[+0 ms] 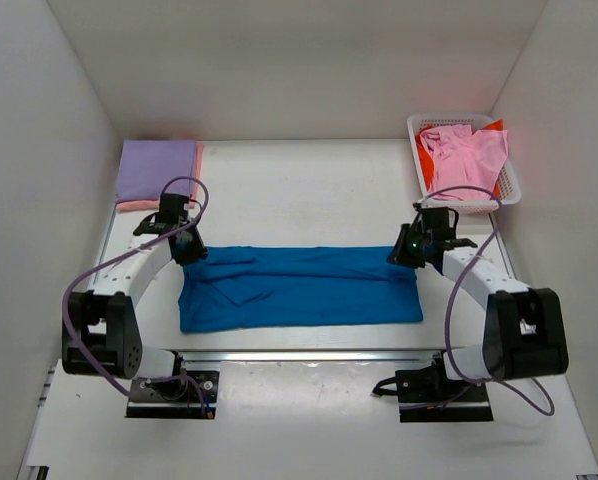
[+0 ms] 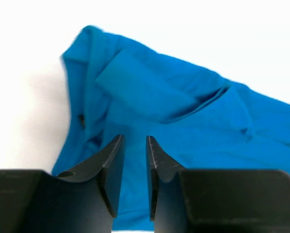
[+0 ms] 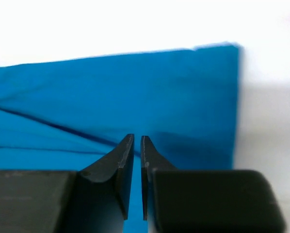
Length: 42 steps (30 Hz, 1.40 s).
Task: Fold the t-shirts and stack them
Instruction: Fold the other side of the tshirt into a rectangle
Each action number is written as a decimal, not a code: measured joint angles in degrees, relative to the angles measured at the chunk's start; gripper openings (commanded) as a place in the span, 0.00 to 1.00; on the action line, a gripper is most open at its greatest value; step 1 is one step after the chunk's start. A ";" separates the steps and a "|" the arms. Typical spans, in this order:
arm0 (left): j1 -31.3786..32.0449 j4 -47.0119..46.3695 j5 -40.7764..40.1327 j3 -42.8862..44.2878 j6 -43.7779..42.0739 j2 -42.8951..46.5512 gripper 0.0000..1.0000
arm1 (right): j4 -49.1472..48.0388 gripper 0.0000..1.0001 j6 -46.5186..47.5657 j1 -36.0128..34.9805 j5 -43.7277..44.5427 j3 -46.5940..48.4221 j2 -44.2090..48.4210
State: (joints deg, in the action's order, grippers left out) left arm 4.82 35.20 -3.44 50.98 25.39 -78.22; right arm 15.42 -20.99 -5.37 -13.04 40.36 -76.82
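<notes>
The bright blue t-shirt (image 1: 299, 288) lies on the table, folded lengthwise into a wide band. My left gripper (image 1: 189, 245) is at its far left corner, over the collar end (image 2: 135, 92). Its jaws stand a little apart with nothing between them (image 2: 135, 145). My right gripper (image 1: 407, 250) is at the far right corner, just above the flat cloth (image 3: 135, 87). Its jaws are almost together, with only a thin slit, and hold nothing (image 3: 137, 141). A folded lavender t-shirt (image 1: 157, 168) lies on a salmon one (image 1: 144, 205) at the back left.
A white mesh basket (image 1: 509, 190) stands at the back right. It holds a crumpled pink t-shirt (image 1: 464, 150) and an orange-red one (image 1: 495, 126). White walls close in the table on three sides. The arm bases stand at the near edge.
</notes>
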 measured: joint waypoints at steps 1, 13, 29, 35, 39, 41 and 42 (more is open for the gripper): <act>0.28 -0.63 0.17 0.31 0.22 -1.05 0.35 | -0.59 0.07 0.24 -0.74 -0.55 0.85 -1.31; 0.48 -3.54 1.40 0.72 2.05 -5.46 0.36 | -6.91 0.05 -0.63 -13.05 -7.56 8.09 -18.10; -0.31 -2.97 1.46 0.35 1.66 -2.64 0.38 | -7.96 0.03 -0.44 -23.74 -14.19 14.47 -24.37; -0.59 -2.27 1.44 -0.39 1.38 1.07 0.39 | -8.50 0.02 -0.24 -29.77 -15.13 17.20 -27.85; -0.55 -1.84 1.55 -2.47 1.40 3.67 0.39 | -9.03 0.02 -0.48 -32.52 -15.98 17.33 -28.89; -0.31 -1.60 1.60 -3.74 1.49 4.79 0.39 | -8.70 0.02 -0.17 -33.44 -16.24 18.40 -29.73; -0.15 -1.42 1.60 -4.35 1.62 5.33 0.39 | -8.31 0.02 0.07 -33.86 -16.33 19.39 -30.42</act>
State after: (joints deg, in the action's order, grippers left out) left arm 4.67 33.78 -1.85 46.63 27.00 -72.88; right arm 7.11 -20.93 -39.22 -29.36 59.75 -107.24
